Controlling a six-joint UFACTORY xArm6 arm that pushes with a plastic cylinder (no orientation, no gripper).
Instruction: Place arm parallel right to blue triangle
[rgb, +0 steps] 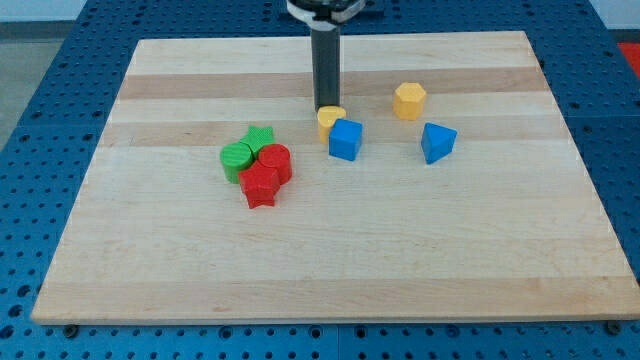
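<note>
The blue triangle (437, 142) lies right of the board's middle, in the upper half. My tip (326, 107) is well to its left, just behind a small yellow block (328, 120). A blue cube (346, 139) sits just below and right of that yellow block, between my tip and the blue triangle. The rod comes down from the view's top.
A yellow hexagonal block (409, 101) sits above and left of the blue triangle. A cluster at the left holds a green cylinder (237, 157), a green star (260, 138), a red cylinder (275, 160) and a red star (261, 185). The wooden board (330, 260) rests on a blue table.
</note>
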